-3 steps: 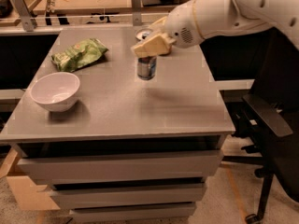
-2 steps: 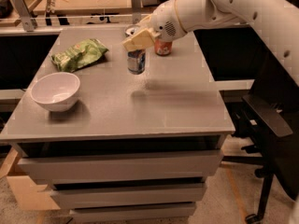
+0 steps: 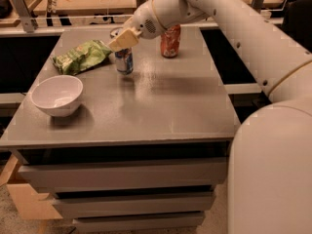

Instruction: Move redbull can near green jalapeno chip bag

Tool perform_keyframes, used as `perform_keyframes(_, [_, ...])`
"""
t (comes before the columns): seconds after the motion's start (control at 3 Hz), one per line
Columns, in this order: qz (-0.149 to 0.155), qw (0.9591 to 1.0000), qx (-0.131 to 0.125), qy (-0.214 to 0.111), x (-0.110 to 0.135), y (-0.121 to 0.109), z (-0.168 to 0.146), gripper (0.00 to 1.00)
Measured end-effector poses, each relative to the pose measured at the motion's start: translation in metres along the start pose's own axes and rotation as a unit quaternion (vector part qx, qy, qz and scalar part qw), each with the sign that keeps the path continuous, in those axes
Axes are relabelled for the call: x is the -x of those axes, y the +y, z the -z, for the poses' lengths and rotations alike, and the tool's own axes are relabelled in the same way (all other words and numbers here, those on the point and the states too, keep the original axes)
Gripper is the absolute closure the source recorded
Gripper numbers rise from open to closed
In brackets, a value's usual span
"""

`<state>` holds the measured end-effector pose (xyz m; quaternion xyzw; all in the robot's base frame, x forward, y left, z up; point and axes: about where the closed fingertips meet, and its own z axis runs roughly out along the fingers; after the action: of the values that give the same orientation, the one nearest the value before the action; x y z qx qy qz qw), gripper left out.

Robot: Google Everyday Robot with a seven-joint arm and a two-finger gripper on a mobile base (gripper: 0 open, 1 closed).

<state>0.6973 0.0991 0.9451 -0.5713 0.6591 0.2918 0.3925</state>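
Redbull can (image 3: 124,62) gripped at its top by our closed end effector (image 3: 125,39), just beside the green jalapeno chip bag (image 3: 82,56) near the counter's (image 3: 161,106) far left corner; we judge only 1 step remains: setting down and letting go.

Pincer (image 3: 122,40): tan and blocky with flat sides and paler edges; it sits at the arm's tip, over the far left part of the counter (image 3: 161,101)
Wrist housing (image 3: 158,13): glossy white and rounded, with a round patch of tiny dark perforations on its side and a thin yellowish seam ringing it
Forearm (image 3: 229,18): long, smooth white tube, with small dark screw holes spaced in a row along its side
Joint seam (image 3: 292,77): narrow tan line curving across the white casing
Lower shell (image 3: 273,169): broad, rounded white cover, matte and plain, softly shaded towards its left edge
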Motion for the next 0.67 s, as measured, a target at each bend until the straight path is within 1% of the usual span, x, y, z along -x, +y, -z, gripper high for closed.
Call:
perform_keyframes(0.33, [0.0, 0.9999, 0.01, 0.005, 0.001, -0.02, -0.027, 1.0])
perform_keyframes(0.67, [-0.004, 0.9999, 0.015, 0.004, 0.0, -0.037, -0.045, 1.0])
